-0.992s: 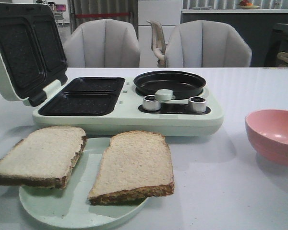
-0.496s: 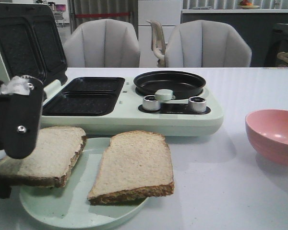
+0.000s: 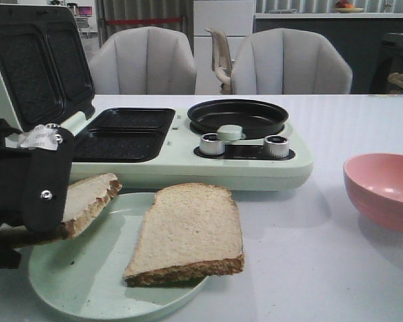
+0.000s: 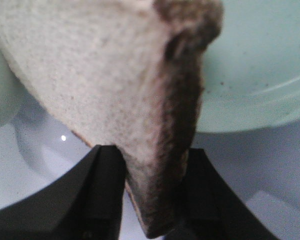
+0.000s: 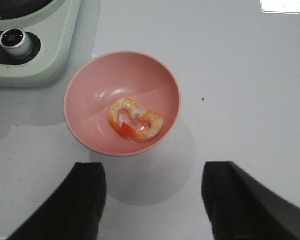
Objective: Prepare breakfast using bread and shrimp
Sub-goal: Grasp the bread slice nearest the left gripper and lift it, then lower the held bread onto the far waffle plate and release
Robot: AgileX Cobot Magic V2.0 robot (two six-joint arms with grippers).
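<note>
Only our right wrist view shows two shrimp (image 5: 135, 123) inside the bowl (image 5: 90, 90). We count two bread slices: our left gripper (image 4: 152, 195) pinches one slice (image 4: 105, 85); our right gripper (image 5: 152, 200) hangs wide.

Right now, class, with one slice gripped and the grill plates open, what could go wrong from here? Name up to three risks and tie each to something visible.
1. The left gripper pinches the bread slice only at a crust corner; soft bread may tear or sag and drop.
2. The slice, swung toward the grill wells, could catch the open lid.
3. The other slice overhangs the plate's right edge, so a nudge might slide it off.
</note>
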